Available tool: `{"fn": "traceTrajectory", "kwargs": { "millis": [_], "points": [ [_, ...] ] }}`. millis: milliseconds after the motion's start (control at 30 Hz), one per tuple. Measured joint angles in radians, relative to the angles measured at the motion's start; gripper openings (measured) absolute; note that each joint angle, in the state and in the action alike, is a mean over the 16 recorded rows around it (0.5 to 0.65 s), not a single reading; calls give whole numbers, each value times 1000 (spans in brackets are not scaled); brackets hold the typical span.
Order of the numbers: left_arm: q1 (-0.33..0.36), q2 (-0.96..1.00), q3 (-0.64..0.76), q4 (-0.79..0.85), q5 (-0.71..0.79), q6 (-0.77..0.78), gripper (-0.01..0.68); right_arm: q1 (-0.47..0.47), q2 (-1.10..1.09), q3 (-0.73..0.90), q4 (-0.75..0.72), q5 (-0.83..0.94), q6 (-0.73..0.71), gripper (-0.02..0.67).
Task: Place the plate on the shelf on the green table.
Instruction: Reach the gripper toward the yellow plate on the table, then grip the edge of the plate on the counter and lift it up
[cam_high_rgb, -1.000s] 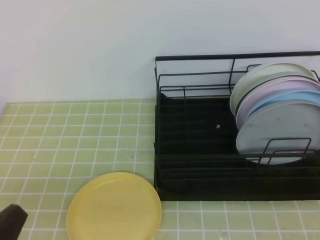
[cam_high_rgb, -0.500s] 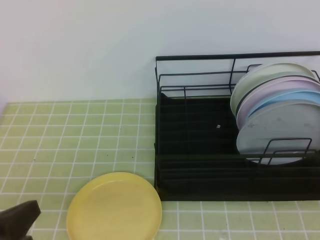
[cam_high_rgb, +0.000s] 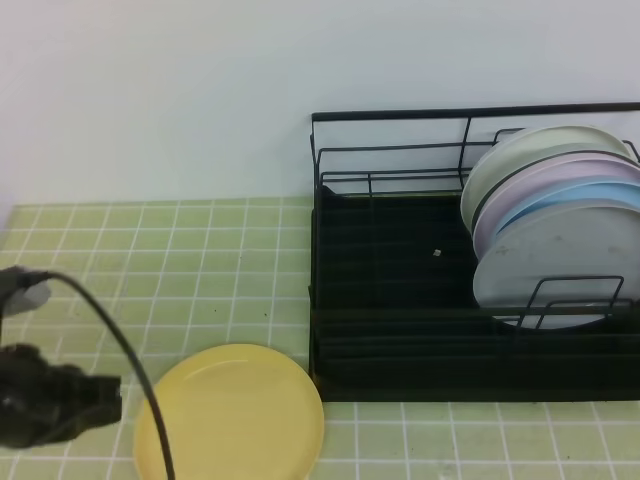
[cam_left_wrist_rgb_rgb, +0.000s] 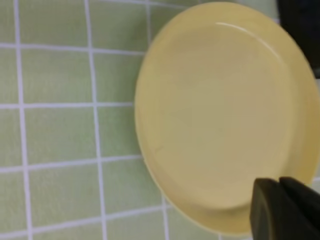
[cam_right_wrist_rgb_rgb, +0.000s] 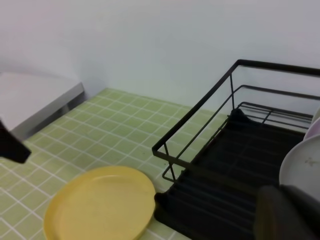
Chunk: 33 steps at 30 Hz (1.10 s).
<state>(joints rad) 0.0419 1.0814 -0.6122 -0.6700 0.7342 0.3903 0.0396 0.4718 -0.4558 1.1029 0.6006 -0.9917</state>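
The pale-yellow plate (cam_high_rgb: 229, 412) lies flat on the green table (cam_high_rgb: 180, 260) at the near edge, just left of the black shelf (cam_high_rgb: 400, 300), where other plates (cam_high_rgb: 555, 215) stand at the right end. The left gripper (cam_high_rgb: 100, 398) hovers just left of the plate, and whether its jaws are parted cannot be told. The right gripper (cam_right_wrist_rgb_rgb: 290, 212) has its jaws together, holding nothing, near the shelf.

You have four stacked plates (cam_high_rgb: 560, 230) leaning at the rack's right end: greenish-white at the back, then lilac, light blue, and grey in front. Behind runs a plain white wall (cam_high_rgb: 200, 90).
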Motion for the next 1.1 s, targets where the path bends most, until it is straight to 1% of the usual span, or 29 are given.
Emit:
{"fn": "traceTrajectory", "kwargs": {
  "millis": [167, 367, 500, 700, 933, 1033, 1100],
  "points": [
    [0, 157, -78, 29, 20, -8, 145, 7, 0, 1, -2, 1, -3, -2],
    [0, 293, -129, 49, -13, -21, 266, 8, 0, 1, -4, 6, -3, -2],
    [0, 373, -149, 46, -35, -23, 318, 8, 0, 1, -5, 13, -3, -2],
    [0, 480, -170, 25, -70, -2, 328, 8, 0, 1, -6, 30, -1, -2],
    [0, 577, -183, -34, -78, 63, 327, 8, 0, 0, -7, 50, 3, -2],
    [0, 606, -185, -58, -83, 93, 319, 8, 0, 0, -7, 54, 5, -2],
    [0, 621, -187, -74, -85, 115, 300, 8, 0, 0, -8, 56, 5, -2]
  ]
}}
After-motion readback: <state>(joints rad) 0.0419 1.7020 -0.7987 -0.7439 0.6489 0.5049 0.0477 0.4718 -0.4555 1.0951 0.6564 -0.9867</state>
